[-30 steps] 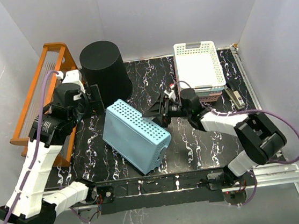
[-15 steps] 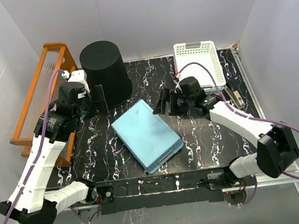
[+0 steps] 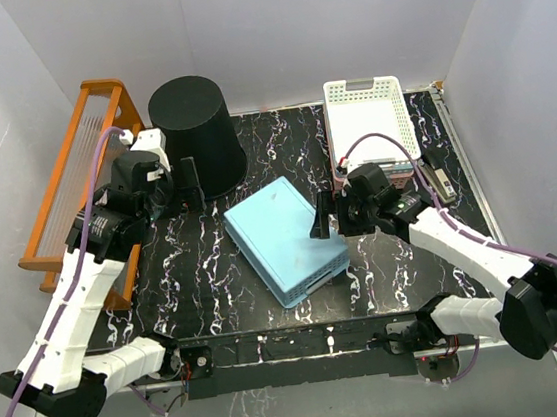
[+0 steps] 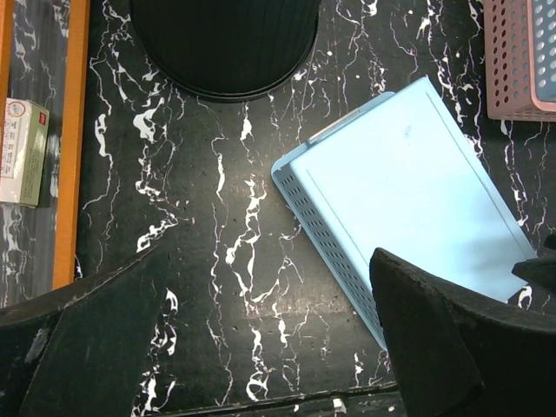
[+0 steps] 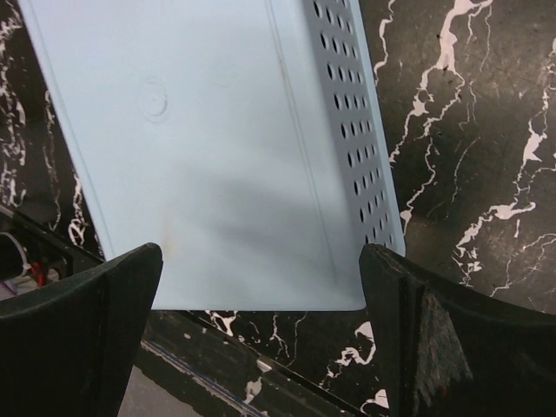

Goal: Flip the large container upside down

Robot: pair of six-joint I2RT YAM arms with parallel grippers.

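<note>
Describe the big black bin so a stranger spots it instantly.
Find the far left corner of the black marbled table, beside the orange rack. The tall black round plastic bin stands there, wider end down. The light blue basket and the white basket are shallow rectangles; it alone is round.

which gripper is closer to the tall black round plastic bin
Left. The left gripper hangs open just beside the tall black round plastic bin, well above the table; the right gripper is open over the upturned light blue perforated basket, farther right.
</note>
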